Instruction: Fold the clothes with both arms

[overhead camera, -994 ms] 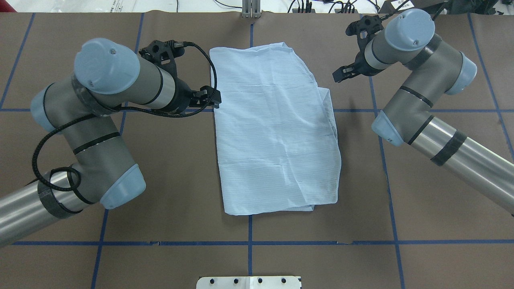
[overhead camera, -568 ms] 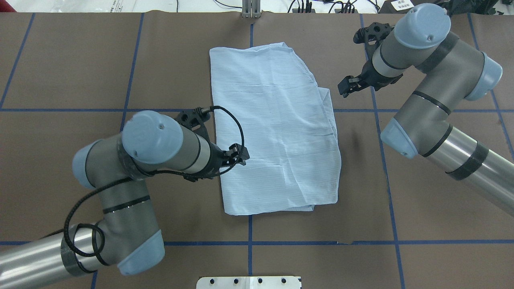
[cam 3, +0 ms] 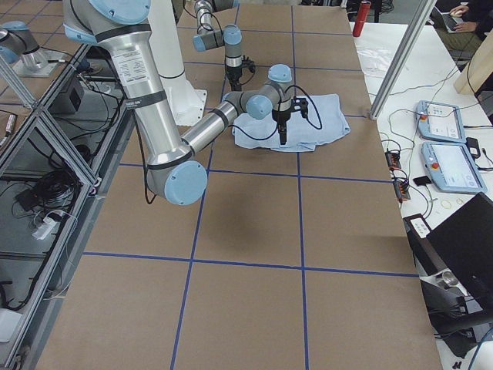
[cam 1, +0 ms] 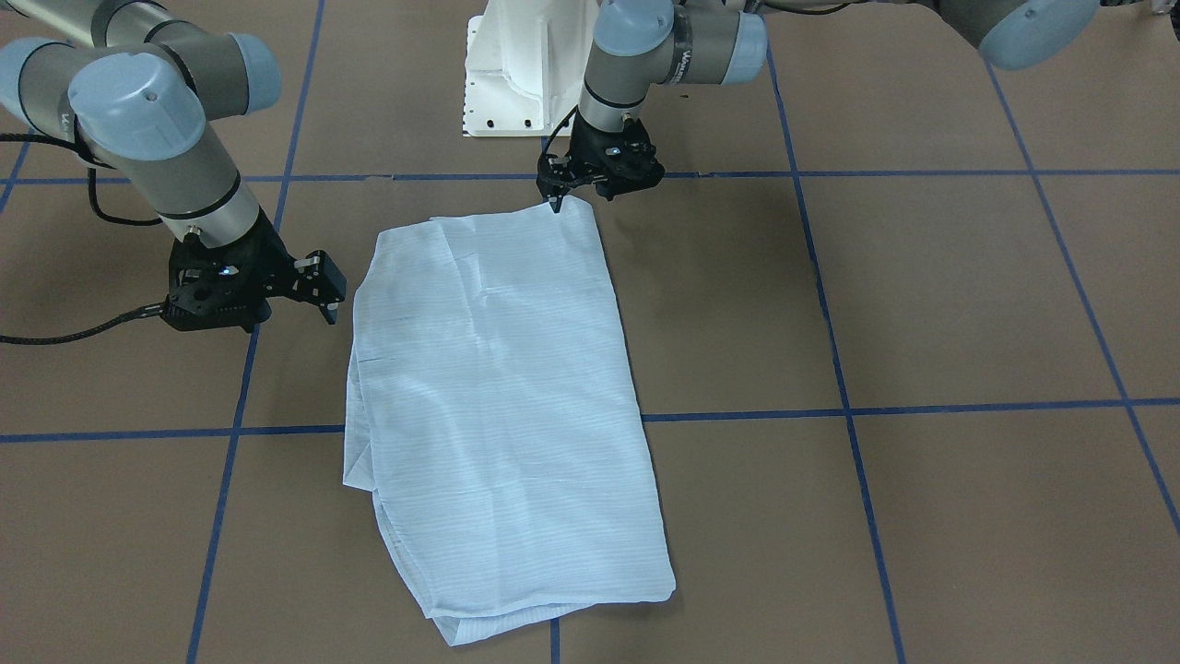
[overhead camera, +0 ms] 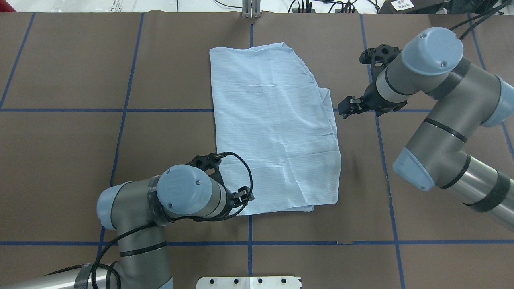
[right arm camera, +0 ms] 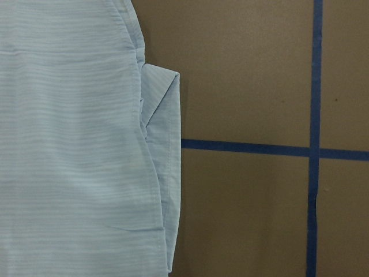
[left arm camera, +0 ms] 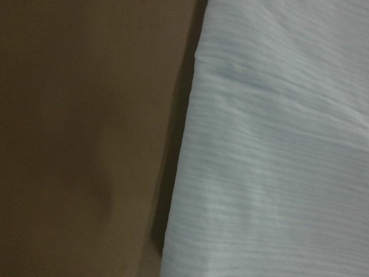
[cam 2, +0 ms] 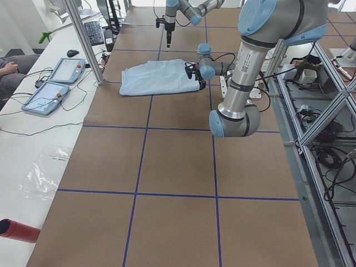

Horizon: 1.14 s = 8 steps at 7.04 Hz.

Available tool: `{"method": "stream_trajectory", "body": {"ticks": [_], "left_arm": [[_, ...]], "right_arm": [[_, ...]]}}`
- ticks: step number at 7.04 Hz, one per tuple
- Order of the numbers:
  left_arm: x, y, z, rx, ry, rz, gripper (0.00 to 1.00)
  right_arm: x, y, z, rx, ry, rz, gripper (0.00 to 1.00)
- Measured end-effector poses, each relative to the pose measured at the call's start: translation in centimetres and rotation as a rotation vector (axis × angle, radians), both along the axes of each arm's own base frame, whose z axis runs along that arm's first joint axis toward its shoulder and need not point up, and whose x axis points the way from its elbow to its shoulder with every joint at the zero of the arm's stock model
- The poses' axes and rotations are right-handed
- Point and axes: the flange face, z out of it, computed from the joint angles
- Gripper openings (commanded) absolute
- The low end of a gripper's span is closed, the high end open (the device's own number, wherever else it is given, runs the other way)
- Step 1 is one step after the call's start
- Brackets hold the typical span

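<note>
Lying folded into a long rectangle, the shirt [overhead camera: 273,132] sat flat mid-surface [overhead camera: 168,72], across a blue tape line [overhead camera: 168,110]. Seen from overhead, the left gripper [overhead camera: 245,195] hung at its 7 o'clock corner; whether its fingers [cam 1: 556,201] were spread or pressed together could not be told. The right gripper [overhead camera: 344,109] hovered just off the 3 o'clock edge, clear of the shirt, fingers [cam 1: 320,267] spread.

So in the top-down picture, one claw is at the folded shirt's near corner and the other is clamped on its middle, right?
Not quite. The right gripper is not on the shirt's middle; it is off its right edge, over the table, as the overhead exterior view shows. The left gripper is indeed at the near corner.
</note>
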Motion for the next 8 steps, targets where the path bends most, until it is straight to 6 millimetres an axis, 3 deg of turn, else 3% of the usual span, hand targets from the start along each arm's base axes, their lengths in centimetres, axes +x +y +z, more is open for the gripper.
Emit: {"method": "stream_trajectory", "body": {"ticks": [2,3,5,8], "left_arm": [[0.79,0.43,0.28,0.001,-0.012,0.005,0.54],[0.87,0.44,0.33,0.001,-0.014,0.006,0.4],[0.93,0.45,0.23,0.002,-0.013,0.005,0.0],[0.68,-0.11,-0.2,0.012,-0.008,-0.008,0.0]], "right_arm": [[-0.02,0.86,-0.1,-0.026,-0.011,0.007,1.0],[0.0,0.93,-0.08,-0.029,-0.012,0.009,1.0],[0.05,1.04,0.08,-0.032,-0.01,0.009,1.0],[0.08,1.36,-0.01,-0.046,-0.016,0.018,1.0]]}}
